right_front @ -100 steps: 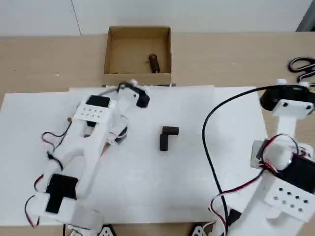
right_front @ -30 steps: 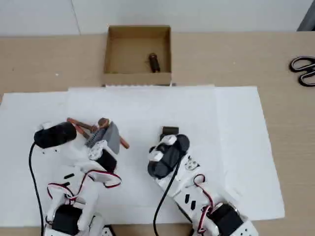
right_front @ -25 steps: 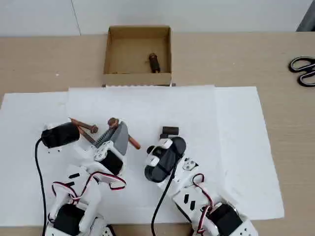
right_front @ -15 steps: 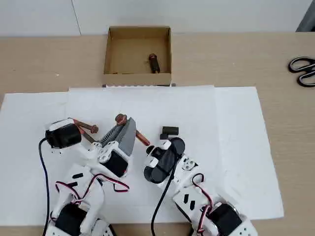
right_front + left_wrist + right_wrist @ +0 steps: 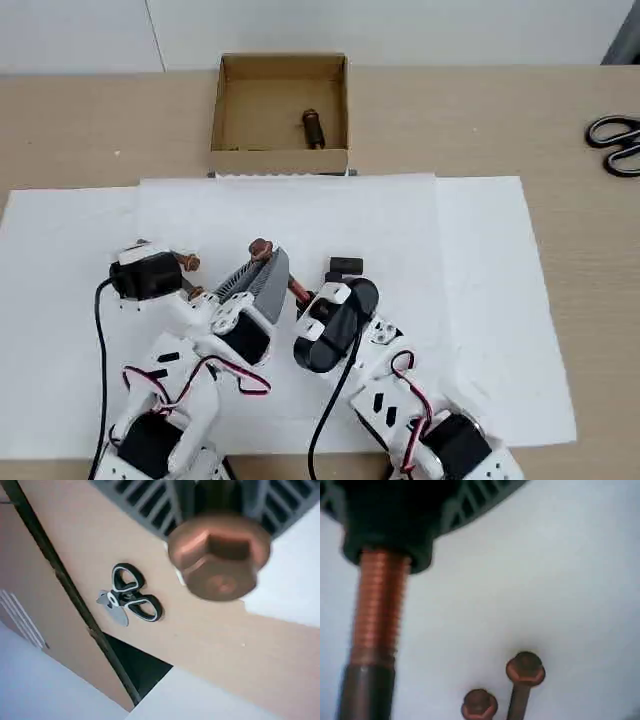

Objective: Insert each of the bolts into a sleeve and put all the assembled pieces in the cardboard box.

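From the high view, an open brown cardboard box [image 5: 228, 110] sits at the far side of the light wooden table [image 5: 480, 110], with one assembled bolt-and-sleeve piece [image 5: 313, 128] lying inside it toward its right wall. Black-handled scissors [image 5: 615, 140] lie well apart at the table's right edge. On the white paper sheet [image 5: 480, 300] the left gripper [image 5: 266, 268] is pressed together on a copper-coloured hex-head bolt [image 5: 262, 249], whose head points toward the box and whose shaft slants down to the tip of the right gripper [image 5: 318, 300] just beside it. A second black sleeve [image 5: 346, 265] lies on its side on the paper, just beyond the right gripper. Two loose copper bolts [image 5: 186, 262] lie next to the left arm, partly hidden by it. In the left wrist view the bolt's hexagonal head [image 5: 220, 555] stands out from between the grey ribbed fingers [image 5: 145, 495], which pinch its shaft; the scissors [image 5: 131, 597] show beyond on the wood. In the right wrist view the right gripper clamps a black cylindrical sleeve [image 5: 385, 530], and the bolt's threaded end [image 5: 377, 615] is entered into the sleeve's mouth, most of the thread left outside. The loose bolts [image 5: 524, 672] lie side by side on the paper beyond.
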